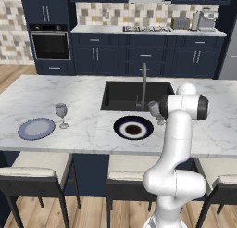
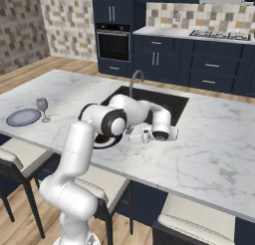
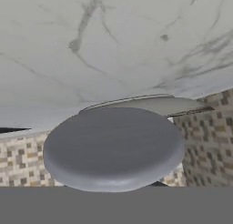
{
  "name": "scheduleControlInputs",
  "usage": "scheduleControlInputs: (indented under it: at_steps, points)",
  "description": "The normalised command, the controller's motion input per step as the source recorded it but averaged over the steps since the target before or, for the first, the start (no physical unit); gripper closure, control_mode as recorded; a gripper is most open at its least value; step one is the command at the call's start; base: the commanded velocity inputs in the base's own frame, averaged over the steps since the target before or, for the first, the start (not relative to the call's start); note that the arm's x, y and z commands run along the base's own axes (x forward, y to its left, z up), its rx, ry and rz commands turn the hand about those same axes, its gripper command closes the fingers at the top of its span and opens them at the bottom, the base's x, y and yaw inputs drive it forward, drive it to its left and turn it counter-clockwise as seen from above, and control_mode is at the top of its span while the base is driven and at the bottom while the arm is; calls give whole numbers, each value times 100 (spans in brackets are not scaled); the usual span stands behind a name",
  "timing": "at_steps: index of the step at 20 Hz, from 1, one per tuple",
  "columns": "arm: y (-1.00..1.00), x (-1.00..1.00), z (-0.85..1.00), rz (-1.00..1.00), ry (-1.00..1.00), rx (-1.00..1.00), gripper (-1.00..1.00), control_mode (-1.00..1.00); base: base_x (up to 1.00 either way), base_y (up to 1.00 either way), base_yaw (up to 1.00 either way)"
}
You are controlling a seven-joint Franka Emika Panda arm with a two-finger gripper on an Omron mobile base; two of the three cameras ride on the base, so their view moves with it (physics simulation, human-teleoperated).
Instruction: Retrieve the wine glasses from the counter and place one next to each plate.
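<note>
One wine glass [image 1: 61,112] stands upright on the marble island, just right of the pale blue-grey plate [image 1: 36,128]; the same glass [image 2: 42,107] and plate [image 2: 23,117] appear at far left of the right base view. My gripper [image 2: 142,135] is shut on the second wine glass [image 1: 156,109], held low over the island just right of the navy-ringed plate [image 1: 133,128]. In the hand view this glass's round bowl [image 3: 113,148] looms large and hides most of my fingertips. My arm covers most of the navy-ringed plate [image 2: 102,141] in the right base view. The counter [image 1: 148,31] runs along the back wall.
A black sink [image 1: 134,95] with a tall faucet [image 1: 143,85] sits in the island just behind the navy-ringed plate. Stools [image 1: 34,171] stand along the island's near edge. On the back counter are a cooktop [image 1: 147,28], a toaster [image 1: 181,23] and a coffee machine [image 1: 206,19].
</note>
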Motion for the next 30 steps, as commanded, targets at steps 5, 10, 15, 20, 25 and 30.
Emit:
scheduleControlInputs:
  at_steps: [5, 10, 15, 20, 25, 30]
  points:
    - [0, 35, -32, 0, 0, 0, 100, -100, 0, 0, 0]
    - [0, 35, -46, 0, 0, 0, 100, -100, 0, 0, 0]
    - [-1, 10, -37, 0, 0, 0, 100, -100, 0, 0, 0]
    - [0, -20, -39, 0, 0, -1, 100, -100, 0, 0, 0]
    - [-4, -41, -53, 0, 0, -1, 100, -100, 0, 0, 0]
    - [-27, 0, -53, 0, 4, -5, 100, -100, 0, 0, 0]
